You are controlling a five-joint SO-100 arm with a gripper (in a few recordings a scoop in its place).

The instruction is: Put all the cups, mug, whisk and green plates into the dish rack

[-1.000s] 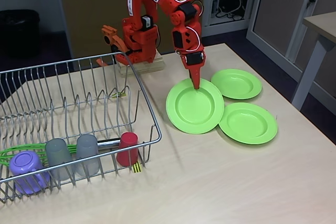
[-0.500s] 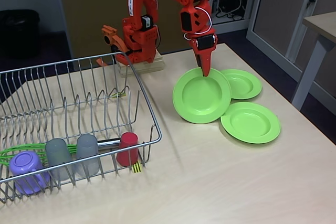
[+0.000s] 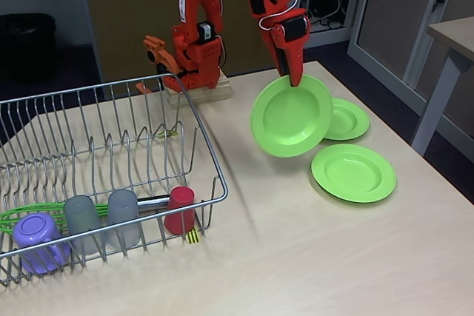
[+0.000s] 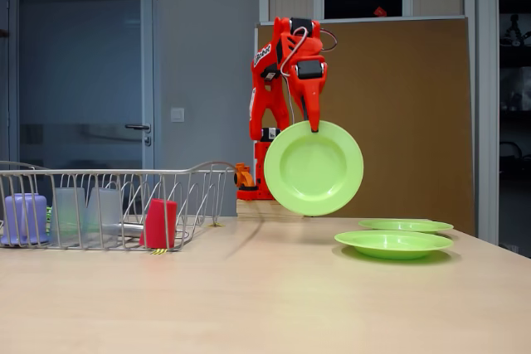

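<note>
My red gripper point(image 3: 294, 77) point(image 4: 314, 126) is shut on the top rim of a green plate point(image 3: 290, 116) point(image 4: 314, 168), which hangs tilted in the air above the table. Two more green plates lie flat on the table: one point(image 3: 345, 118) point(image 4: 406, 225) partly behind the held plate, one point(image 3: 352, 172) point(image 4: 392, 243) nearer the front. The silver wire dish rack point(image 3: 209, 155) point(image 4: 199, 173) stands at the left. Along its front edge are the purple mug point(image 3: 38, 238) point(image 4: 25, 218), two grey cups point(image 3: 81, 221) point(image 3: 124, 214), the red cup point(image 3: 180, 209) point(image 4: 161, 223) and the green whisk point(image 3: 22, 216).
The arm's base point(image 3: 194, 64) stands at the table's back, just behind the rack's right corner. Bare tabletop point(image 3: 296, 257) stretches between the rack and the plates and across the front. Another table point(image 3: 452, 42) stands off to the right.
The gripper has lifted the plate off the table, rising and shifting right; the plate now hangs tilted. The other two plates and the rack's contents have stayed put.
</note>
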